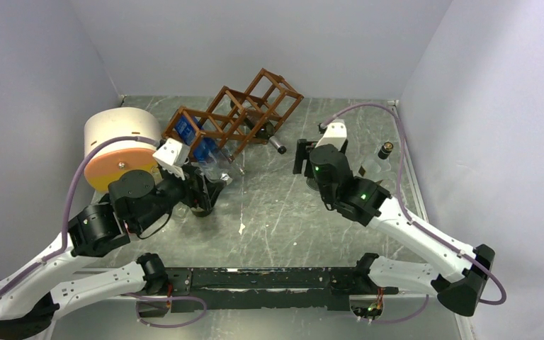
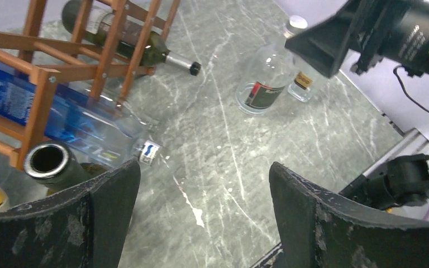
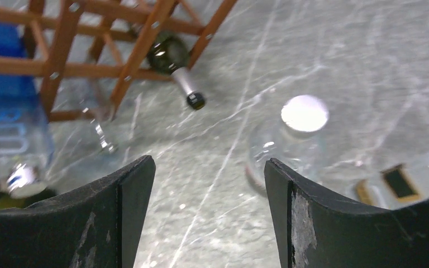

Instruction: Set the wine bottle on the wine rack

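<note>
The reddish-brown wine rack [image 1: 244,113] lies tilted at the back centre; it also shows in the left wrist view [image 2: 106,61] and the right wrist view [image 3: 139,50]. A dark green wine bottle [image 1: 270,136] lies in a low cell, neck sticking out [image 2: 145,44] [image 3: 174,60]. A clear blue-labelled bottle [image 1: 197,145] lies in another cell [image 2: 61,114]. Another dark green bottle [image 2: 50,162], mouth open, is just left of my left gripper [image 2: 204,190], which is open and empty [image 1: 209,188]. My right gripper [image 3: 209,178] is open and empty above the table [image 1: 303,157].
A cream-and-orange cylinder [image 1: 117,145] lies at the left beside the rack. A clear glass bottle with a white cap [image 2: 265,78] [image 3: 304,114] stands under the right arm. A small bottle [image 1: 386,150] stands near the right wall.
</note>
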Motion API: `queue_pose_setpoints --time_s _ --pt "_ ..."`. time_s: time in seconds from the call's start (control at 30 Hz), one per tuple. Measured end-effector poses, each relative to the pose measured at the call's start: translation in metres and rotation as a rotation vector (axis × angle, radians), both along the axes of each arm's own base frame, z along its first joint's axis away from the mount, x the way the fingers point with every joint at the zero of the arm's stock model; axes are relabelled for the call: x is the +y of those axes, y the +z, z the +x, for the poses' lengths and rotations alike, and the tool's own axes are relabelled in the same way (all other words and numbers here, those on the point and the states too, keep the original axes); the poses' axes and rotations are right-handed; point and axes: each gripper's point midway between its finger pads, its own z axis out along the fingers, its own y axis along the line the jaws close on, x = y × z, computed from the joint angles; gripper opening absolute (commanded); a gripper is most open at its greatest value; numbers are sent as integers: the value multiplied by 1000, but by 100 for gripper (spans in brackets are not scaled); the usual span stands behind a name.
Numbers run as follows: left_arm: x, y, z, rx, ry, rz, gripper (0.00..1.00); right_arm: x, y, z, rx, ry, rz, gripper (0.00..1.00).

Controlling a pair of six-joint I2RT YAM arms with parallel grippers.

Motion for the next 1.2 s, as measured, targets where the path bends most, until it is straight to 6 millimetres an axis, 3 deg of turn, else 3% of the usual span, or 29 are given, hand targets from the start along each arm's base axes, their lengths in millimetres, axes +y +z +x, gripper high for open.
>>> queue_pose_setpoints --time_s 0.1,0.43,0.77,1.0,1.2 --pt "-5 -3 -7 9 -43 -29 89 -26 16 5 -49 -120 -48 80" --pt "-19 -30 -23 69 -132 -101 88 -115 31 34 -74 -426 -143 81" --pt "-30 -28 -23 73 -159 -142 88 -181 54 19 -88 -644 -172 83" --pt "-48 -28 -21 72 -209 -135 88 -218 55 17 -79 -766 -195 82" --pt "-61 -26 -18 61 -242 -130 88 -229 32 32 -28 -802 -166 68"
